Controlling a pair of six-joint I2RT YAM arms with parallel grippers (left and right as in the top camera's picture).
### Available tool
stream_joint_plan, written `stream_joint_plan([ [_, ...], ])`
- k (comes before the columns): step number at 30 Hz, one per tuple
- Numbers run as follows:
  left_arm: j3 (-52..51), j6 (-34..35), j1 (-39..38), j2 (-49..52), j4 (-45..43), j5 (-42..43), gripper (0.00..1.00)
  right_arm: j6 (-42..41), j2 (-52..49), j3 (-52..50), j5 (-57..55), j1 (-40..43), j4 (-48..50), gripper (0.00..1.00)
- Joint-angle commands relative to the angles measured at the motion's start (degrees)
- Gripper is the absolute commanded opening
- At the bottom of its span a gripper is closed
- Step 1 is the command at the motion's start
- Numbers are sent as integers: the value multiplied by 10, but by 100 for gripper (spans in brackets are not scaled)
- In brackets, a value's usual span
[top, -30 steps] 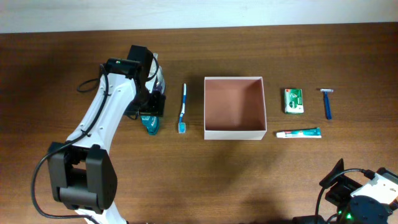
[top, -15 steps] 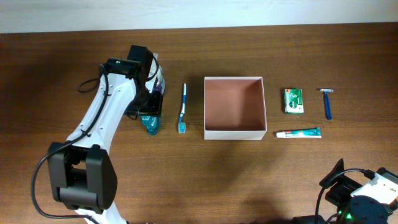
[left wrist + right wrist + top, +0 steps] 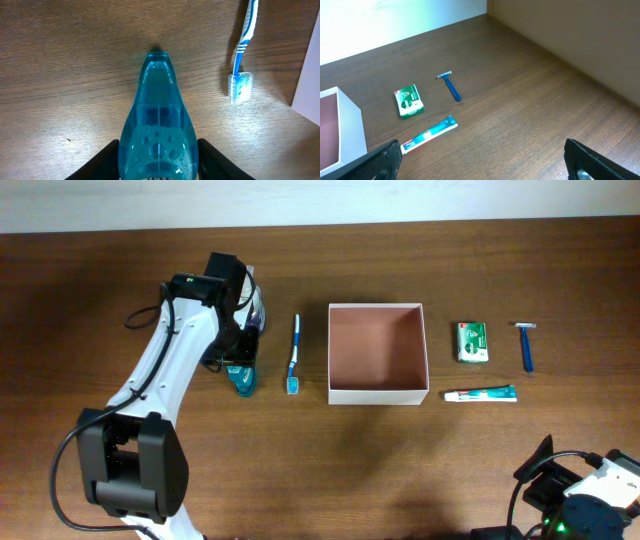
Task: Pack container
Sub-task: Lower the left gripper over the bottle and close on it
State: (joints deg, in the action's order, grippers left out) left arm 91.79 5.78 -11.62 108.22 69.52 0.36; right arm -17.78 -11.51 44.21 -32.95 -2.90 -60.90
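Note:
The container (image 3: 378,393), a square white box with a pinkish-brown inside, stands empty at the table's middle; it also shows in the right wrist view (image 3: 351,125). My left gripper (image 3: 240,362) is shut on a teal blue bottle (image 3: 242,383) that stands on the table, left of the container. In the left wrist view the fingers (image 3: 158,146) press both sides of the bottle (image 3: 157,115). My right gripper (image 3: 480,160) is open and empty, raised at the front right (image 3: 585,495).
A blue toothbrush (image 3: 294,352) lies between the bottle and the container, also in the left wrist view (image 3: 243,50). Right of the container lie a green box (image 3: 472,342), a toothpaste tube (image 3: 481,393) and a blue razor (image 3: 526,346).
My left gripper's fingers have drawn in slightly onto the teal bottle. The bottle and the right arm have not moved.

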Motion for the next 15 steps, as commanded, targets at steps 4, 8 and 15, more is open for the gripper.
stream_joint_plan([
  [4,5,-2,0,0,0,-4,40,-3,4,7,-1,-4,2,99],
  [8,7,-3,0,0,0,-8,40,-3,4,7,-1,-4,2,99],
  [15,35,-3,0,0,7,-8,39,-3,4,7,-1,-4,2,99],
])
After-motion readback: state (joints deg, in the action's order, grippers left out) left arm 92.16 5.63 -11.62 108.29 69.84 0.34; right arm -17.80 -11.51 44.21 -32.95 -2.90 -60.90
